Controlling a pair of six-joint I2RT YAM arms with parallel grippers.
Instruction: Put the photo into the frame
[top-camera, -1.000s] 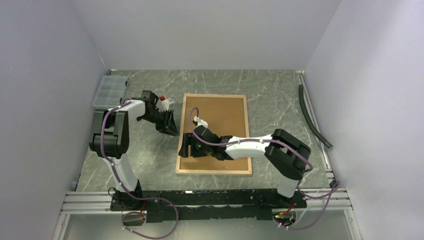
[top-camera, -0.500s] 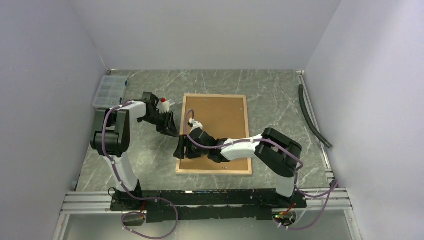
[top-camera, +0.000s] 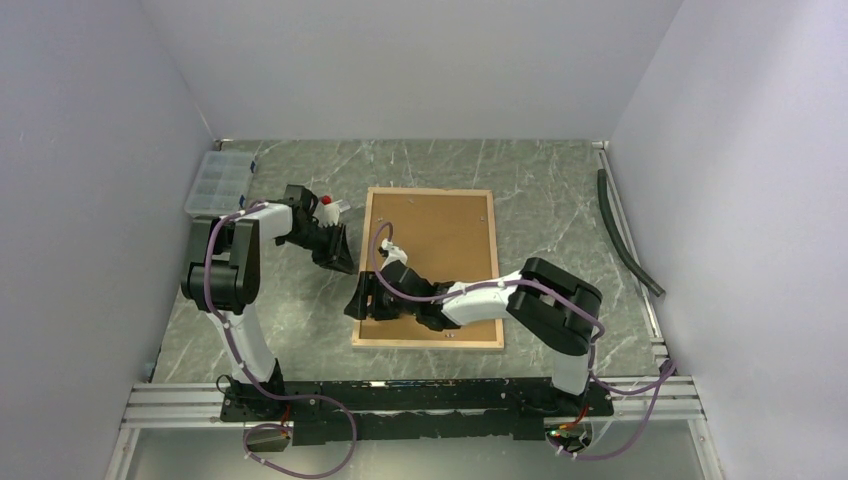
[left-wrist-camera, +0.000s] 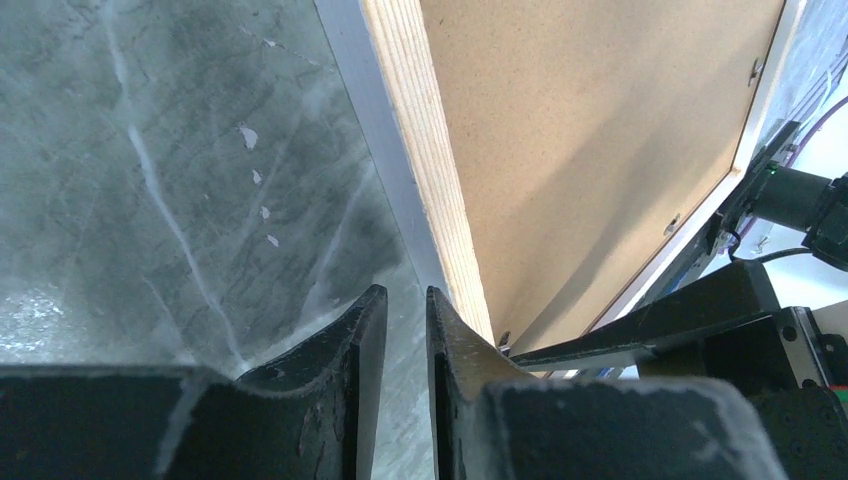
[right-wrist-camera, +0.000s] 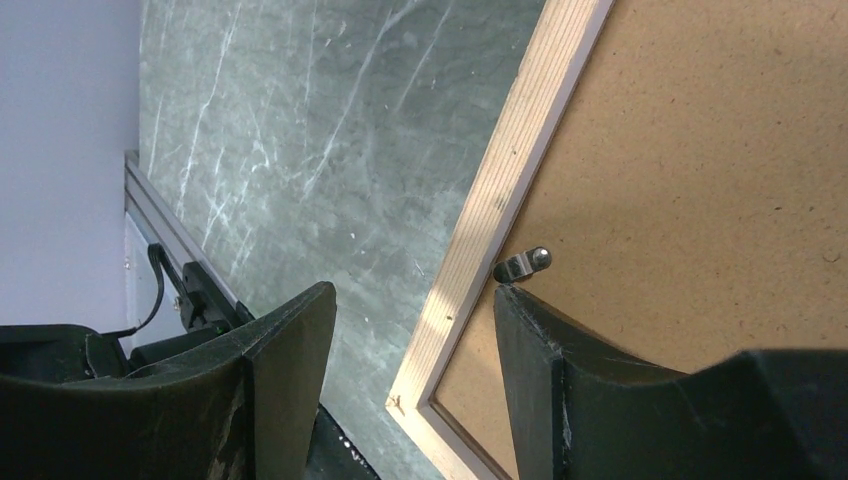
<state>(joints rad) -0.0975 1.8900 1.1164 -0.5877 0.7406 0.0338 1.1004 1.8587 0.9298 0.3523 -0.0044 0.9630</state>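
with the photo hidden and the large wood-rimmed frame (top-camera: 429, 268) face down at centre under its brown fibreboard backing panel (right-wrist-camera: 720, 200), the parted, empty right gripper (right-wrist-camera: 410, 340) should nudge the small metal clip (right-wrist-camera: 522, 264) sideways, while the nearly closed, empty left gripper (left-wrist-camera: 405, 345) steadies the rim

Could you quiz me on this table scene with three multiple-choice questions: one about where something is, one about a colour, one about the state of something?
1. Where does the clear plastic box sit?
A. far left corner
B. on the frame
C. near right corner

2. What colour is the frame's backing panel?
A. blue
B. brown
C. black

3. How is the right pincer?
A. open, astride the frame's edge
C. clamped on a bottle
B. out of sight

Answers:
1. A, it lies beside the left wall at the far end.
2. B, plain brown board fills the wooden rim.
3. A, its fingers stand apart, one on each side of the rim.
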